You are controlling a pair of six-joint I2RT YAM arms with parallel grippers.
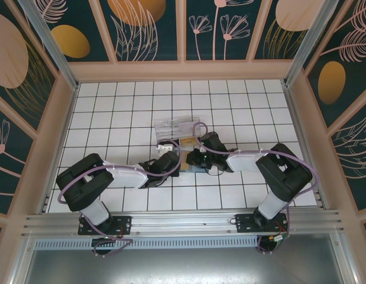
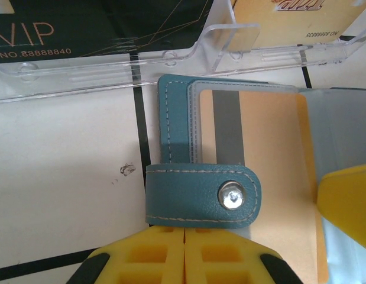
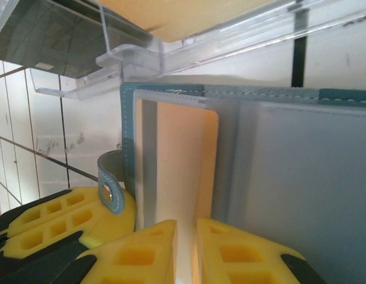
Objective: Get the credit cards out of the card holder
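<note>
Gripping stage: card holder [image 2: 171, 148] lies open beside clear box [image 2: 82, 77], left gripper [image 2: 184, 254] closed tight by its strap [image 2: 200, 195], right gripper [image 3: 185, 248] still part open at card [image 3: 183, 160]; next, slide it straight out.

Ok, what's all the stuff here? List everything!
card holder: one, teal, grey-blue inside, open between the grippers
orange card: one, orange, in the card holder
clear box: one, see-through, just beyond the card holder
VIP card: one, black, in the clear box
gold card: one, gold, in the clear box
table: one, white tiles, under everything
walls: three, dark teal with flower patterns, around the table
left gripper: one, yellow fingers, closed, at the card holder's strap
right gripper: one, yellow fingers, thin gap, at the orange card
</note>
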